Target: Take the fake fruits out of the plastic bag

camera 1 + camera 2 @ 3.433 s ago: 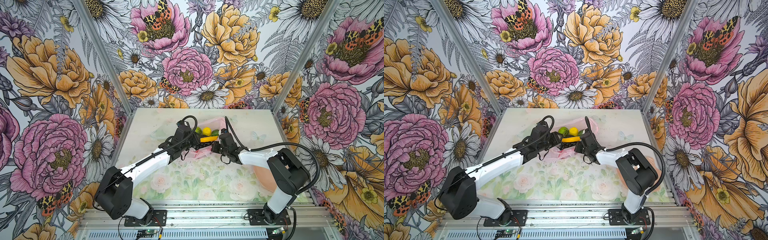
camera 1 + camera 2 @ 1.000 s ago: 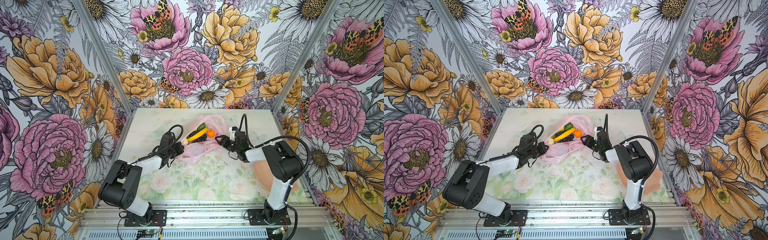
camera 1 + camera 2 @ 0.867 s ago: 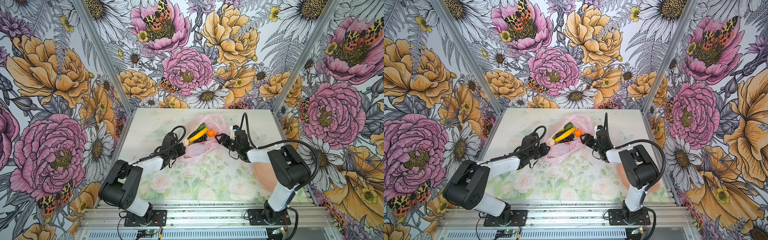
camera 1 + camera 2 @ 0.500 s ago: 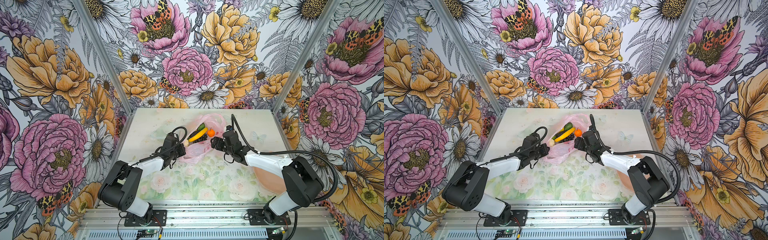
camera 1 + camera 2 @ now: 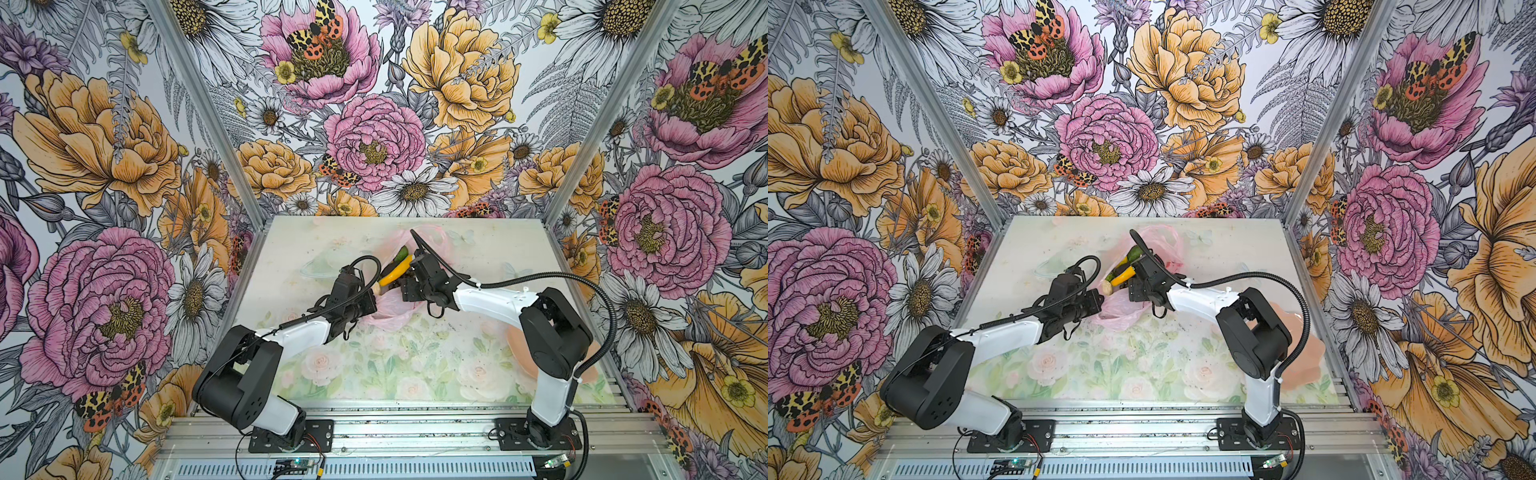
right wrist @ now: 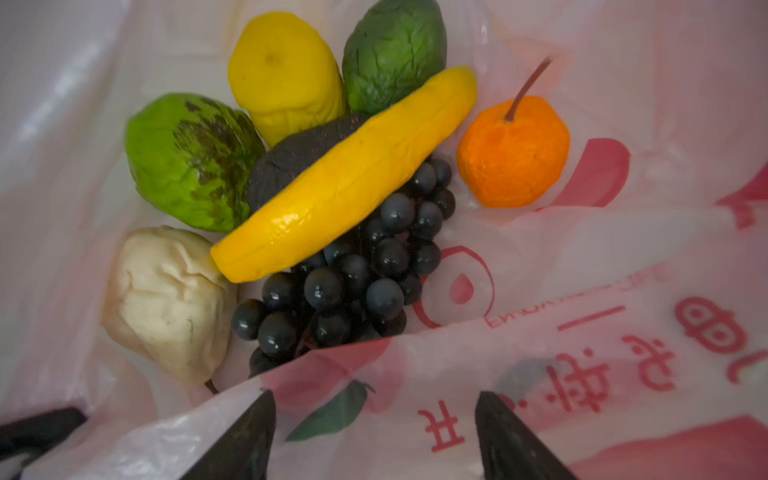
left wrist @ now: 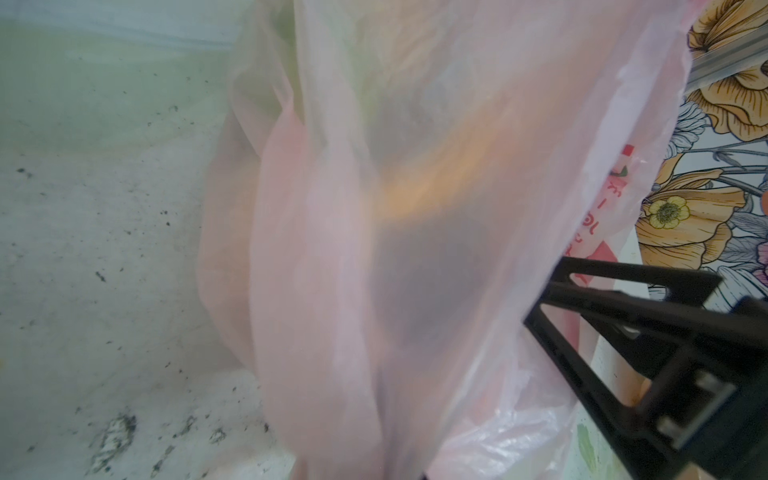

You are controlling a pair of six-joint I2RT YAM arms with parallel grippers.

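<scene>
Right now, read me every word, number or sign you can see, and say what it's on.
"开" (uncertain): red character on the thin, translucent pale pink plastic bag, right wrist view.
Other large red characters on the bag: turned and creased, unreadable.
Row of small red capitals beside the red ring logo: too blurred.
Red marks along the bag's edge, left wrist view: too blurred.
Plastic fruits: no lettering.

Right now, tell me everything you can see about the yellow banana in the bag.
The banana is a glossy, bright yellow plastic piece, gently curved, with faint lengthwise ridges and blunt ends. It lies slantwise on top of the fruit pile inside the plastic bag, resting across the dark grape bunch and a blackish avocado-like piece. In both top views it shows as a yellow streak at the bag's open mouth.
</scene>
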